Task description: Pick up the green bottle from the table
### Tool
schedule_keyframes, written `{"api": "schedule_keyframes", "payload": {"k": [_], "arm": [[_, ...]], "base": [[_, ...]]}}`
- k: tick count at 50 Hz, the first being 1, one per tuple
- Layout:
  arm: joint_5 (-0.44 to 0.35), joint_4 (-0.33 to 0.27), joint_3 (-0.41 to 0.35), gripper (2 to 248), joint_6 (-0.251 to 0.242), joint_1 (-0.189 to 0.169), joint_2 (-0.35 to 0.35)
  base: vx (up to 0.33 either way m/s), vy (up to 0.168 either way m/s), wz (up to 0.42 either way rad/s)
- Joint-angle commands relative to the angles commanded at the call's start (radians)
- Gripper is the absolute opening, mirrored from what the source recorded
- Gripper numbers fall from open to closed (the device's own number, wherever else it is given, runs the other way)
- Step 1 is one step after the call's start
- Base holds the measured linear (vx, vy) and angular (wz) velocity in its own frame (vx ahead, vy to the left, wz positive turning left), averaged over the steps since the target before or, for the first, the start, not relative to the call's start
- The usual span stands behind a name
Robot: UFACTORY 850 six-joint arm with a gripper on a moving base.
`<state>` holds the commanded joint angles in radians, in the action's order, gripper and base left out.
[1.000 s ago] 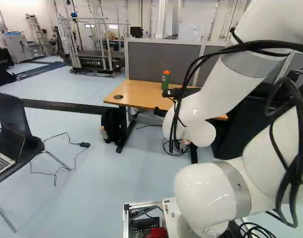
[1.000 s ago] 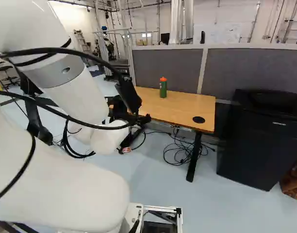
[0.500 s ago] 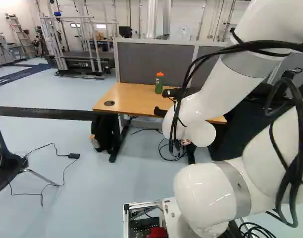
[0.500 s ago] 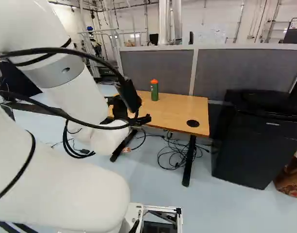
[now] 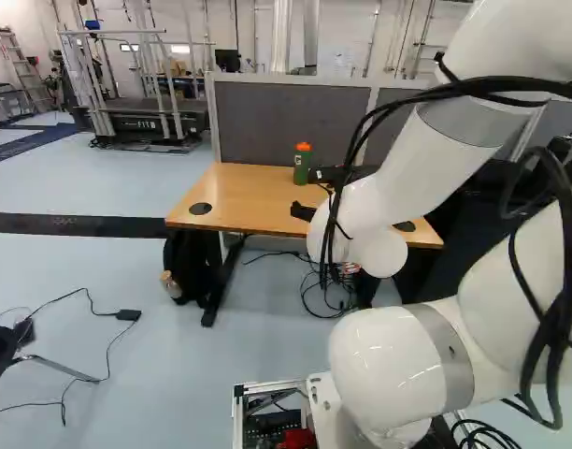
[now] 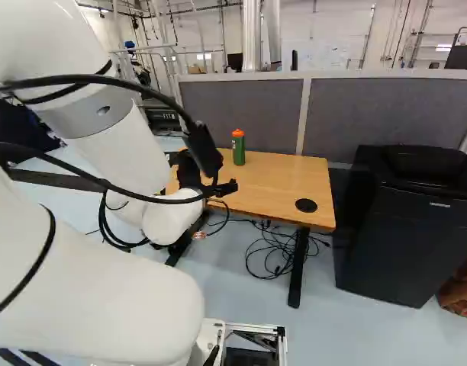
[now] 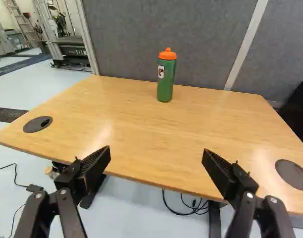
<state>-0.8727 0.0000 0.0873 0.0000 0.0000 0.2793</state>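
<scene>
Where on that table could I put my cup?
Bare wood stretches from the green bottle to the near edge of the table, between the two dark discs; the open gripper points that way. Underneath is crowded: tangled cables and a black bag.

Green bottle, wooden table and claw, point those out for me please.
Green bottle [image 7: 166, 88], wrist view: green body below the cap.
Wooden table [image 7: 134, 129], wrist view: bare top.
Claw [image 7: 157, 154], wrist view: midway between its open fingertips.

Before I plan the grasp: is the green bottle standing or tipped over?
Upright: the green bottle stands on its base on the table, its orange cap on top.
</scene>
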Motion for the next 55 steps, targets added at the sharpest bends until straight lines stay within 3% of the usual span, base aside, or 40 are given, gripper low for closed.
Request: {"api": "schedule_keyframes", "payload": {"k": [25, 26, 55], "arm": [[0.000, 0.000, 0.000, 247, 0.000, 0.000, 0.000], [0.000, 0.000, 0.028, 247, 0.000, 0.002, -0.034], [0.000, 0.000, 0.188, 247, 0.000, 0.003, -0.208]], "base": [[0.190, 0.036, -0.025], [0.176, 0.026, -0.024], [0.016, 0.001, -0.003]]}}
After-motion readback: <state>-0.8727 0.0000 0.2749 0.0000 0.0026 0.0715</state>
